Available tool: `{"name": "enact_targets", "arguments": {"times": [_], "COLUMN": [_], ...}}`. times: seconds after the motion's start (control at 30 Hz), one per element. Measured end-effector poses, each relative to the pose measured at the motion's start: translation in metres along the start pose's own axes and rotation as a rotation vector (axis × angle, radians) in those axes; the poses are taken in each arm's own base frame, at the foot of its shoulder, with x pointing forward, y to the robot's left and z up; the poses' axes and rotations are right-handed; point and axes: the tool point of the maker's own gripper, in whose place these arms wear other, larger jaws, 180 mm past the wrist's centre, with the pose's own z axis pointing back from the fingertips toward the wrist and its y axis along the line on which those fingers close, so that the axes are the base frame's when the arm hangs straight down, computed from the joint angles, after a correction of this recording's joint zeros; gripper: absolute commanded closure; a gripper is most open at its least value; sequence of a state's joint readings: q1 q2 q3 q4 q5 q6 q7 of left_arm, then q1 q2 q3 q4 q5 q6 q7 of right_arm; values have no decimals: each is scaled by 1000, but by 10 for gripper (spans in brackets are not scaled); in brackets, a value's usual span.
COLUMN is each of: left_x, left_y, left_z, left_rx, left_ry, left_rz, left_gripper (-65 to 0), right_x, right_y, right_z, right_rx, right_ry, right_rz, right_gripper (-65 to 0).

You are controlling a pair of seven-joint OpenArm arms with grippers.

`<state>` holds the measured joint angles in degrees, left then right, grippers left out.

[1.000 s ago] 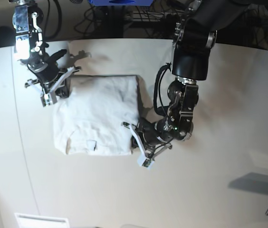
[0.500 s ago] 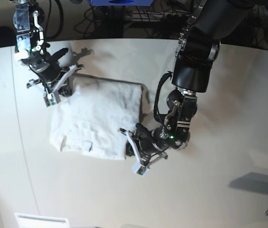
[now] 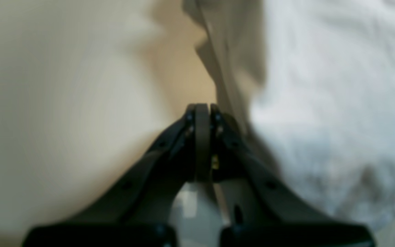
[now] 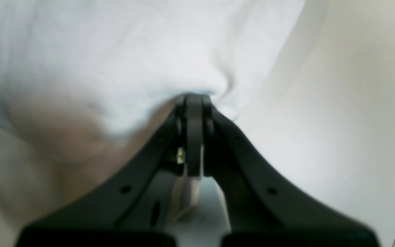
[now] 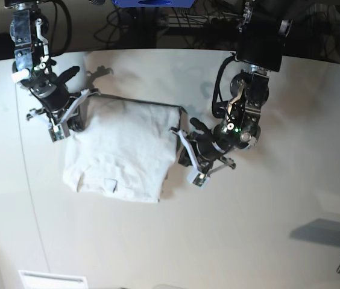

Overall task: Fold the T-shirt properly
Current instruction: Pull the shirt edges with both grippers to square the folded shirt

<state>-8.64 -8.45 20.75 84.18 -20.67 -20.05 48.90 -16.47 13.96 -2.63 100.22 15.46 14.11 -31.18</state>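
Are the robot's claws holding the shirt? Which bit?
Right gripper pinches the T-shirt at its edge. Left gripper is shut beside the shirt; whether it grips cloth cannot be told.

Wrist views blurred and soft; base view sharp, hard shadows

White T-shirt [image 5: 122, 150] lies folded into a rough rectangle on the table, wrinkled, small label patch showing near its front edge. Far edge is lifted and taut between its two far corners; near edge rests flat.
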Motion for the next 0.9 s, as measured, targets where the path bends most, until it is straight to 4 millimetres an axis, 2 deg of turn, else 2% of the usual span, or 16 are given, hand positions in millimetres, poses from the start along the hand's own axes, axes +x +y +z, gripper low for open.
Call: {"name": "enact_targets", "arguments": {"times": [0.07,0.23,0.43,0.9], "left_x": [-10,-18,-23,-22], "left_y": [-9,-29,-33,-34], "left_z": [-1,2,6,9], "left_rx": [-11,-44,-49,-48], "left_ry": [13,4,3,0], "left_rz": [16,34,36,30], "left_gripper": [0,0,0,0], "right_x": [-2,2,5,7], "right_y": [-3,-8,-8,-9], "right_z": [-7,-16,-17,-17], "right_rx": [1,-5,-6,-7], "right_ry": [10,11,5,2], "right_rz": [-8,-8,-7,-6], "right_gripper": [-9,-9,-9,-9]}}
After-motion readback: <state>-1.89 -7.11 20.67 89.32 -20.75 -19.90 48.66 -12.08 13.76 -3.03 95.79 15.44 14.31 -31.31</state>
